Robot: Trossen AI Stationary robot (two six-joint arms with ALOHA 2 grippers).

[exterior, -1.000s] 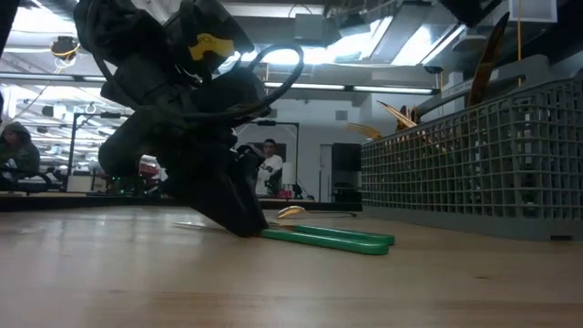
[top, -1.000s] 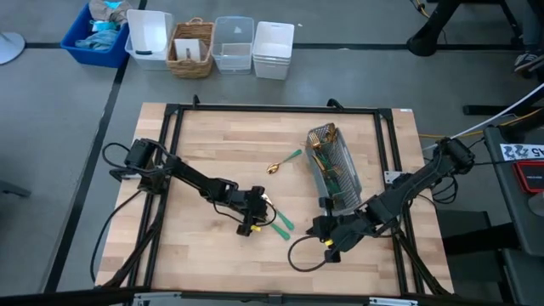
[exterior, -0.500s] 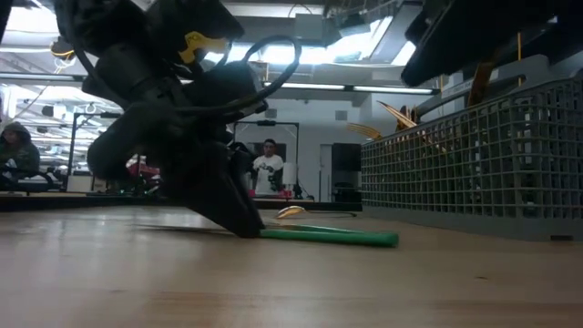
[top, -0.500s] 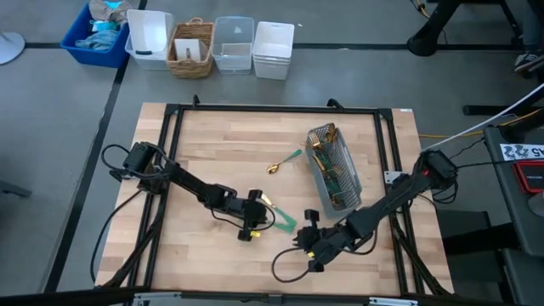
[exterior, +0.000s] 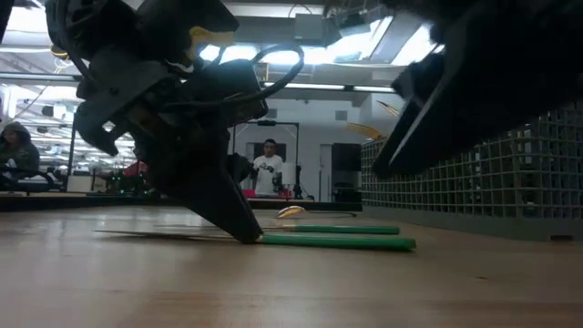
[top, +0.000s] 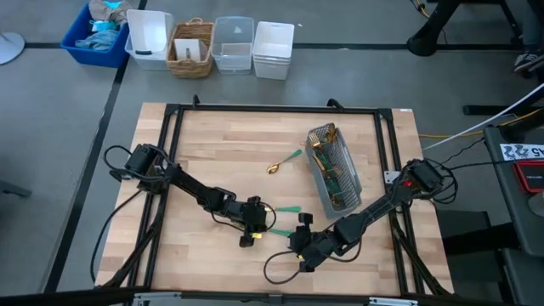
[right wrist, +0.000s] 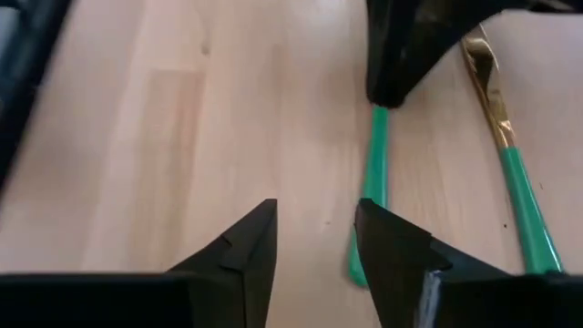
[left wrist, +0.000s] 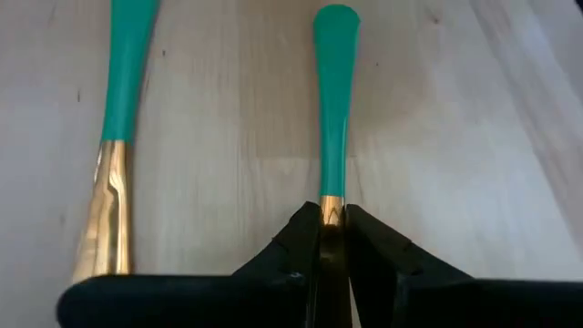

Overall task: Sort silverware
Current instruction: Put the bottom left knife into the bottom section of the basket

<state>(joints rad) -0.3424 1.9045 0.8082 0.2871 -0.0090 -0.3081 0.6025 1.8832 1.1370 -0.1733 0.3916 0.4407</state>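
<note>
Two pieces of silverware with teal handles and gold heads lie side by side near the table's middle front. My left gripper is shut on the nearer piece, whose handle points toward my right gripper. The other piece lies free beside it, flat on the wood. My right gripper hovers open just off the held handle's free end, touching nothing. A third piece, a spoon, lies near the mesh caddy, which holds several more pieces. My left gripper pinches the piece's gold neck, just below where the teal handle starts, between its two fingertips. The fingers slant down from the table's left and run along the piece. Its handle lies flat on the table.
Beyond the table's far edge stand a blue bin, a white bin, a wicker basket and two clear tubs. A black frame runs around the wooden top. Bare wood lies at the left and far side.
My right gripper has come down and moved toward the table's left, from beside the caddy's near end to just off the teal handle. My left gripper has rolled and shifted slightly, and the held piece has turned with it.
</note>
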